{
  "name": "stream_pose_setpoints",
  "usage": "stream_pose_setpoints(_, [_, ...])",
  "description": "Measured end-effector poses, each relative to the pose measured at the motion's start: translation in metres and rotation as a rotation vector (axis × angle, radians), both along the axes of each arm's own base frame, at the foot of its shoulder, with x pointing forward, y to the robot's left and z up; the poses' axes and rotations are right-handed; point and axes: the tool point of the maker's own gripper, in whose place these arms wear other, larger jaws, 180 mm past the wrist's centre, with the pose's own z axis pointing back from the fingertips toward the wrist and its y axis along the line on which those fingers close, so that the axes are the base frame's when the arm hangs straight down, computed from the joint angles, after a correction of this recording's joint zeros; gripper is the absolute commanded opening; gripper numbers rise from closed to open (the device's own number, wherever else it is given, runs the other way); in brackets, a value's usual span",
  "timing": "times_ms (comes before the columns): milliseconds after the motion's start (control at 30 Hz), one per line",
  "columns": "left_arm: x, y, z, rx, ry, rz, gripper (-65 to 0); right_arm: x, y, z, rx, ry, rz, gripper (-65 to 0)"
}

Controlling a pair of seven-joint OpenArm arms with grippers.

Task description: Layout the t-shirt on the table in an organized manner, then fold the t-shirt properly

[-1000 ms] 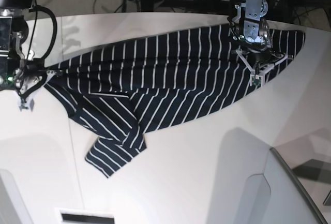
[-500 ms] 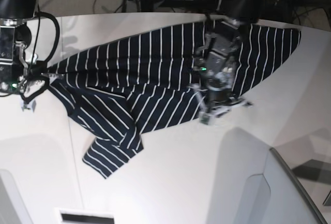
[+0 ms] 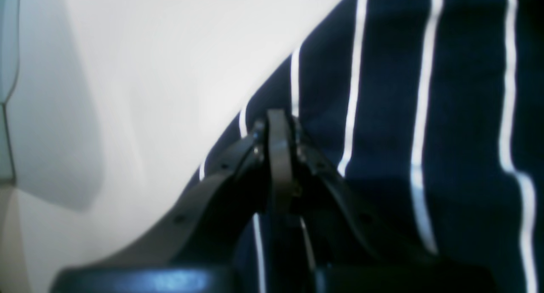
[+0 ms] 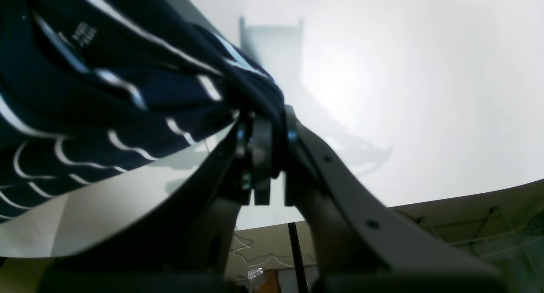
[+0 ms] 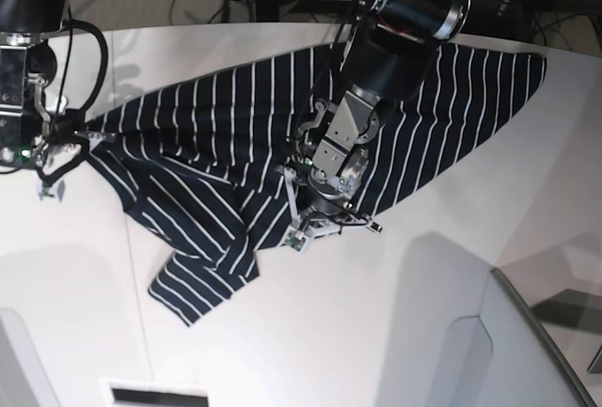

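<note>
Left arm (image 5: pixel 331 202) shifted inward, one t-shirt (image 5: pixel 226 134), one table (image 5: pixel 376 332)

in the base view the left arm (image 5: pixel 395 40) covers the middle of the t-shirt (image 5: pixel 207 144), and its hand (image 5: pixel 320 224) hides the hem beneath. the tabletop (image 5: pixel 376 332) runs off the frame. the left wrist view is blurred; the right hand (image 4: pixel 263 127) masks the pinched cloth.

Left arm enters from upper right of base view, reaching down to frame centre; left gripper (image 5: pixel 315 224) jaws closed together, tips pointing lower left. Right arm hangs at left edge; right gripper (image 5: pixel 56 158) jaws clamped, pinching the t-shirt (image 5: pixel 235 134) edge.
</note>
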Motion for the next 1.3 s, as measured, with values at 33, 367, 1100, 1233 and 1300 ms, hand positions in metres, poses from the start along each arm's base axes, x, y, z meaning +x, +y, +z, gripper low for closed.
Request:
stream_pose_setpoints(33, [0.003,0.009,0.001,0.0,-0.012,0.047,-65.0,0.0,0.0,0.0,0.0,0.0,0.0,-64.8])
stream_pose_setpoints(367, [-0.006,0.143,0.003,0.121,-0.078,0.354,-65.0,0.009,0.021,0.0,0.078,-0.033,0.013,-64.8])
stream_pose_setpoints(1100, [-0.043,0.204,0.052,0.081,-0.116,0.59,-65.0,0.006,0.009,-0.016,0.03,0.004,-0.092,-64.8])
stream_pose_setpoints(1233, [-0.02,0.117,0.049,-0.1,-0.035,0.435,-65.0,0.007,0.008,-0.015,0.028,0.001,-0.088,-64.8])
stream_pose_setpoints(1300, [-0.011,0.084,0.052,-0.163,-0.033,0.39,-65.0,0.006,0.006,-0.014,0.02,0.002,-0.088,-64.8])
